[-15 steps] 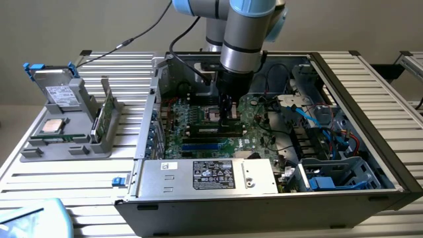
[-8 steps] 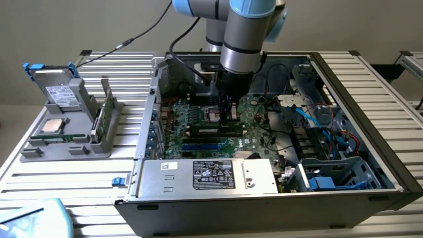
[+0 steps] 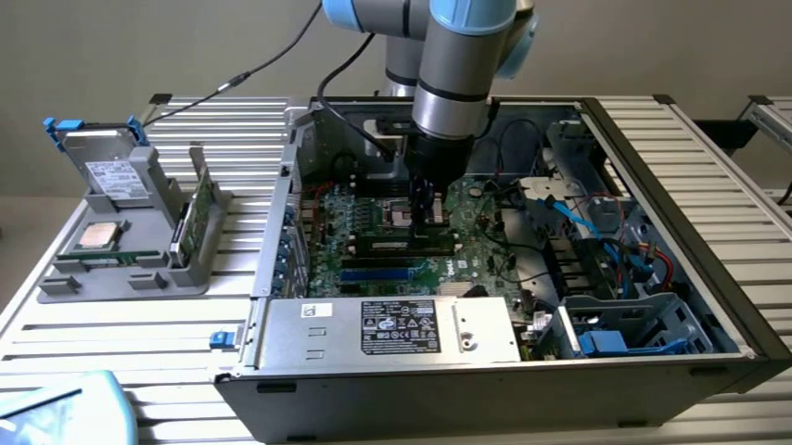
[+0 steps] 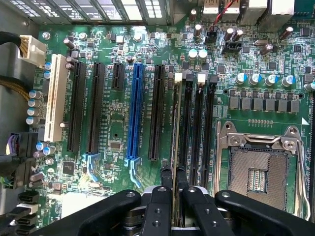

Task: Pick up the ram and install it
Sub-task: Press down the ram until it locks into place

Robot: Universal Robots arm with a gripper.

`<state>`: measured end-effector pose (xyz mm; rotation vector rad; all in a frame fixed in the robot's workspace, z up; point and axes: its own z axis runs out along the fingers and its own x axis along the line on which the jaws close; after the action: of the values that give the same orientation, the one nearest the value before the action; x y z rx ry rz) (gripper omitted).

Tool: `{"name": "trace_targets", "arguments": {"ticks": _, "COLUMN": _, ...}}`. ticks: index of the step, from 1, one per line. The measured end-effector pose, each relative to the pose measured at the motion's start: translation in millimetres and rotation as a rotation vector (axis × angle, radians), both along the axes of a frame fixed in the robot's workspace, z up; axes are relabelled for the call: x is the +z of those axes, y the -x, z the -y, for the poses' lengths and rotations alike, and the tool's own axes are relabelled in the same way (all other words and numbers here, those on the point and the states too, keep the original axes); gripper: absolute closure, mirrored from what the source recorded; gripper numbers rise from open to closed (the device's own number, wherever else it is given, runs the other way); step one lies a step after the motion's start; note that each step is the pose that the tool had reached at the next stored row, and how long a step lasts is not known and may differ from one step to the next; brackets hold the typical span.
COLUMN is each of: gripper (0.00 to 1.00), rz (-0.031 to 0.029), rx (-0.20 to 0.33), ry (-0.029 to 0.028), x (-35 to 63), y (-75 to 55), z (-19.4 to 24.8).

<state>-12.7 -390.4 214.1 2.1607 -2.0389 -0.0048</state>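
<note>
Ram (image 4: 174, 123) stands edge-on along the memory slot next to the empty black slots (image 4: 197, 128), w/ the open CPU socket (image 4: 256, 172) just past them on the mobo (image 4: 113, 132). Gripper (image 4: 173, 176) straddles it around the middle, a finger (image 4: 166, 178) close on each side. Can't tell if it's clamped or let go. In the exterior view the arm (image 3: 452, 83) reaches down into the middle of the case (image 3: 693, 185) — PSU (image 3: 384, 329) near, grey stand (image 3: 124, 269) well apart at the exterior view's left.

Gripper (image 4: 173, 173) looks matt black plastic; motherboard (image 4: 118, 123) glossy green; computer case (image 3: 495, 399) dull grey, probably metal.
</note>
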Motion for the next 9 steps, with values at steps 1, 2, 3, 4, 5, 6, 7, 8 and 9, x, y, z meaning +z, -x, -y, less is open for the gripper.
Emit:
{"name": "trace_targets", "arguments": {"ticks": 1, "gripper": 0.84, "rz": 0.0001, "rx": 0.000, "ry": -0.0001, "x": 0.0, "y": 0.0, "z": 0.0}}
{"name": "trace_targets", "arguments": {"ticks": 2, "gripper": 0.78, "rz": 0.0000, "rx": 0.000, "ry": -0.0001, "x": 0.0, "y": 0.0, "z": 0.0}}
{"name": "trace_targets", "arguments": {"ticks": 3, "gripper": 0.72, "rz": -0.0001, "rx": 0.000, "ry": 0.0000, "x": 0.0, "y": 0.0, "z": 0.0}}
{"name": "trace_targets", "arguments": {"ticks": 4, "gripper": 0.72, "rz": -0.0001, "rx": 0.000, "ry": 0.0000, "x": 0.0, "y": 0.0, "z": 0.0}}
{"name": "trace_targets", "arguments": {"ticks": 5, "gripper": 0.67, "rz": -0.0001, "rx": 0.000, "ry": 0.0001, "x": 0.0, "y": 0.0, "z": 0.0}}
{"name": "trace_targets", "arguments": {"ticks": 6, "gripper": 0.67, "rz": -0.0001, "rx": 0.000, "ry": 0.0001, "x": 0.0, "y": 0.0, "z": 0.0}}
{"name": "trace_targets", "arguments": {"ticks": 7, "gripper": 0.61, "rz": -0.0002, "rx": 0.000, "ry": 0.0002, "x": 0.1, "y": 0.0, "z": 0.0}}
{"name": "trace_targets", "arguments": {"ticks": 8, "gripper": 0.61, "rz": -0.0002, "rx": 0.000, "ry": 0.0003, "x": 0.2, "y": 0.0, "z": 0.0}}
{"name": "trace_targets", "arguments": {"ticks": 9, "gripper": 0.55, "rz": -0.0003, "rx": 0.000, "ry": 0.0005, "x": 1.0, "y": 0.3, "z": 0.1}}
